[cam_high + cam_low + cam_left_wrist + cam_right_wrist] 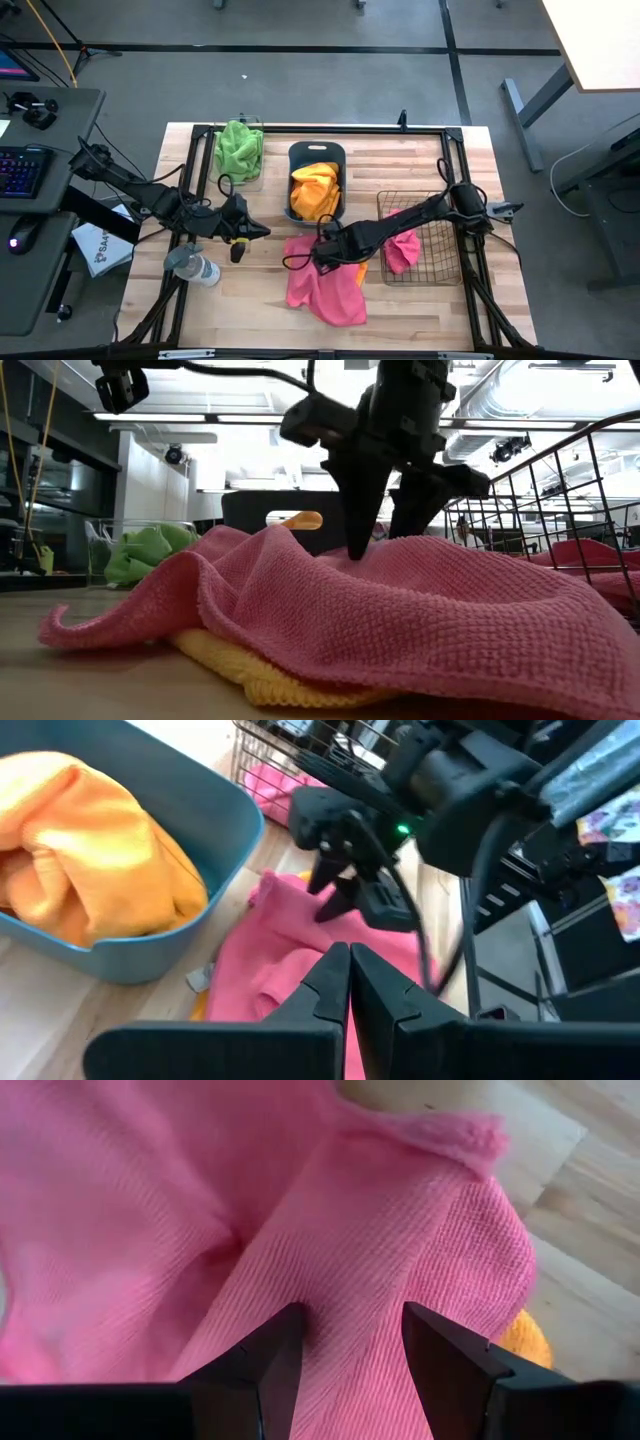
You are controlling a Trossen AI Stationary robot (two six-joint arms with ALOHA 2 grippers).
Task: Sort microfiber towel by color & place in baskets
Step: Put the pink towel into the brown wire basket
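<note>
A pink towel [322, 288] lies crumpled on the table's near middle, on top of a yellow towel [255, 675] whose edge shows beneath it. My right gripper [350, 1325] is open and stands on the pink towel [200, 1210], pointing down. My left gripper [243, 232] is shut and hovers left of the towels, touching nothing. A clear bin [250, 180] holds a green towel [238, 148]. A teal tub [316, 152] holds orange-yellow towels [315, 190]. A wire basket [440, 215] holds another pink towel [403, 248]. My right gripper comes from above, pointing down, with its open fingertips [285, 1340] set on the upper layer of the pink towel near its far end. A ridge of the cloth [350, 1295] rises between the two fingers. The towel lies slack on the table and on the yellow towel.
A clear bottle [192, 266] lies by the table's left edge, near my left arm. A dark frame [330, 128] runs round the table. The clear bin and teal tub stand along the far half; the wire basket stands nearer, at the middle of the right side. Bare wood shows at the near left [240, 310].
</note>
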